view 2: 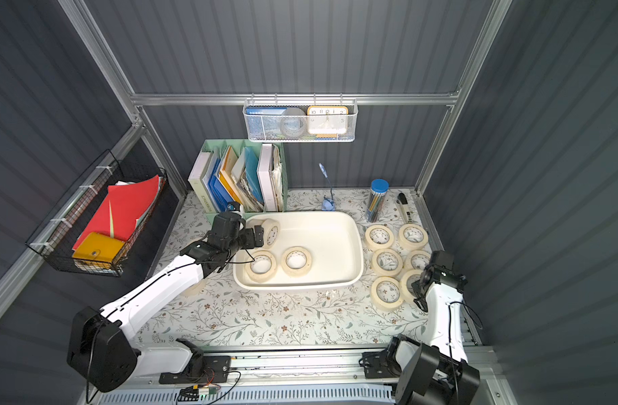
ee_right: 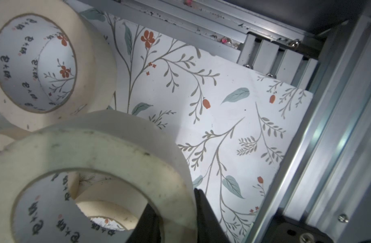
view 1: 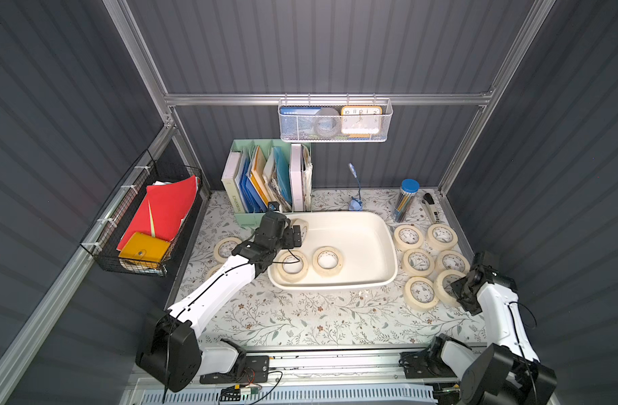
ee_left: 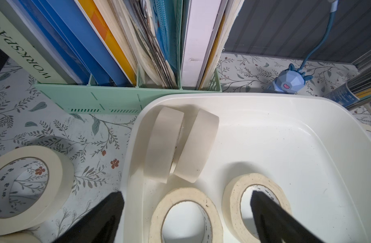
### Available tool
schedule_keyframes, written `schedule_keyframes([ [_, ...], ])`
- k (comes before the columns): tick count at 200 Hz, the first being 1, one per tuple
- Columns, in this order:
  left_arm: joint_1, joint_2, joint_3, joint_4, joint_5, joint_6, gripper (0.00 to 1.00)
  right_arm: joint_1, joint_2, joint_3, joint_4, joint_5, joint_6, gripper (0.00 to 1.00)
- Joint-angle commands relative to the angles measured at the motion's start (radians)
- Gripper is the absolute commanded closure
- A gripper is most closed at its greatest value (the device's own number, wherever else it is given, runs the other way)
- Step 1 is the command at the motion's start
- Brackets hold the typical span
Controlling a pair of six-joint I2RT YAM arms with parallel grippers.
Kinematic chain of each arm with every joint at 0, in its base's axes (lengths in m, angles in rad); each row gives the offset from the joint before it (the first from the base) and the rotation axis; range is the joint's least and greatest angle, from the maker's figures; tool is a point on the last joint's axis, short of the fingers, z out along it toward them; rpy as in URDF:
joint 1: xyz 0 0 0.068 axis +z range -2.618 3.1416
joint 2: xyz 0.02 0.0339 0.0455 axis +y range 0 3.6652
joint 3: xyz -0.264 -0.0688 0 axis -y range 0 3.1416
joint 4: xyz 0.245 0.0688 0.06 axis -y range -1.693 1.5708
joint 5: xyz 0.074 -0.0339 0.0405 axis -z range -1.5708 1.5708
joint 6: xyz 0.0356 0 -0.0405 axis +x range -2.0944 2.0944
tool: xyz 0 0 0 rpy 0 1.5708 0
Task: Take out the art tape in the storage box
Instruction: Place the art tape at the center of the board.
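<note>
The left pincer [view 1: 297, 236] hangs wide open over the far left corner of the box [view 1: 370, 238], above two tape rolls [ee_left: 163, 145] that stand on edge. Two more rolls [view 1: 327, 261] lie flat inside the box. To the right of the box, the right pincer [ee_right: 178, 216] grips the wall of one roll [ee_right: 108, 151], among other rolls [view 1: 408, 236] on the table [view 1: 300, 315].
</note>
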Motion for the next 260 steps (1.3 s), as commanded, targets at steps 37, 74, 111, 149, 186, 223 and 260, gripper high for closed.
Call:
schedule_keyframes([
  [37,-0.006,-0.041,-0.024,-0.012,-0.005,0.000,0.00,-0.166,0.043,-0.030,0.146,-0.021,-0.034,1.00],
  [74,-0.005,-0.020,-0.016,-0.009,-0.006,0.000,0.00,-0.238,0.121,-0.062,0.189,-0.060,-0.089,1.00],
  [111,-0.006,-0.016,-0.004,-0.015,-0.013,0.009,0.00,-0.238,0.224,-0.090,0.262,-0.085,-0.094,1.00],
  [149,-0.006,-0.021,-0.011,-0.048,-0.036,0.004,0.00,-0.240,0.241,-0.100,0.321,-0.077,-0.119,1.00],
  [186,-0.006,-0.019,-0.024,-0.067,-0.040,-0.006,0.00,-0.238,0.242,-0.091,0.310,-0.101,-0.133,0.63],
  [223,-0.006,-0.002,-0.013,-0.098,-0.040,0.011,0.00,-0.238,0.134,-0.085,0.277,-0.094,-0.163,0.32],
  [260,-0.006,0.014,-0.011,-0.111,-0.016,0.012,0.00,-0.184,0.005,-0.037,0.215,-0.138,-0.152,0.30],
])
